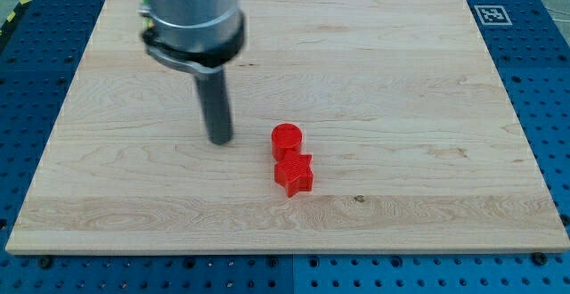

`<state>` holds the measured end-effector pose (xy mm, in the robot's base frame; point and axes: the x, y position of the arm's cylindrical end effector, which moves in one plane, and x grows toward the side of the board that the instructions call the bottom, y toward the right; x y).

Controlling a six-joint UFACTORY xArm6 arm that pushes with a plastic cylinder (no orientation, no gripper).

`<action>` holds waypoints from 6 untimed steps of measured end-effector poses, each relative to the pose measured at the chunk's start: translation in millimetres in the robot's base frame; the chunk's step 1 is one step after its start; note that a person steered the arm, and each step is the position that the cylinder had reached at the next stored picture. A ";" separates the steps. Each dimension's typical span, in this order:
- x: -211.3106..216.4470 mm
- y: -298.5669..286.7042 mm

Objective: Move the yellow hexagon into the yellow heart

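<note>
Tip: the rod's tip (220, 140) rests on the counter (401, 80), left of centre, with bare wood all round it.
Arm: the grey housing (192, 13) sits at the view's top left; the dark rod drops from it nearly straight down.
Pincer: there is none, only the rod, so nothing is held and there is no opening to report.
Red cylinder: (286, 140) just right of the tip, apart from it.
Red star: (293, 174) touching the cylinder on its lower side, toward the view's bottom.
Yellow hexagon: not clearly visible anywhere on the counter.
Yellow heart: not clearly visible either; possibly hidden behind the housing, which cannot be told.
Key relation: the direction from tip to hexagon cannot be judged, since only a bit of one yellow block shows.
Marker: a black-and-white tag (489, 13) at the counter's top right corner.
</note>
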<state>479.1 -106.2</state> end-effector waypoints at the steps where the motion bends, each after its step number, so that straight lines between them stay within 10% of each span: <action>1: -29.3 -51.7; 4: -145.9 -158.4; 6: -169.9 -116.8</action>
